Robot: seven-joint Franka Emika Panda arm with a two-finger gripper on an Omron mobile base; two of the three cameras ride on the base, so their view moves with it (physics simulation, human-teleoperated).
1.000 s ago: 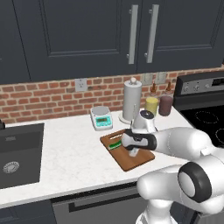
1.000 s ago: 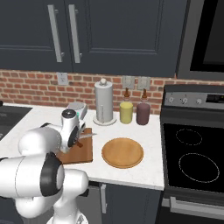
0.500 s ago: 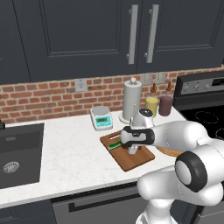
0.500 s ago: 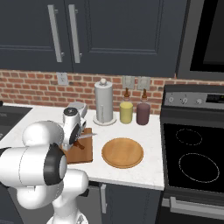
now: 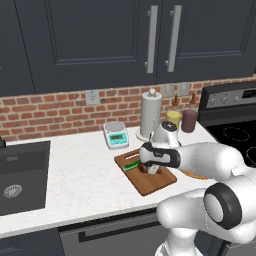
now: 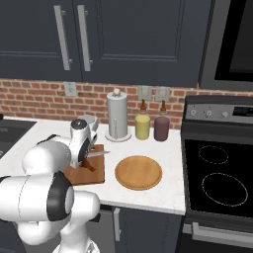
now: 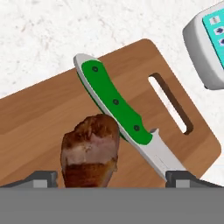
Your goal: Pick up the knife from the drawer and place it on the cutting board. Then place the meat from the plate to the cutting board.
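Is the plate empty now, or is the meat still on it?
Empty. The plate shows a bare round top in the right base view, while the meat lies on the cutting board beside the knife.

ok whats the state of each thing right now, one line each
knife: lying flat on the cutting board, beside the meat
meat: on the cutting board, between the finger tips, not gripped
cutting board: flat on the counter
plate: bare
gripper: open, above the meat
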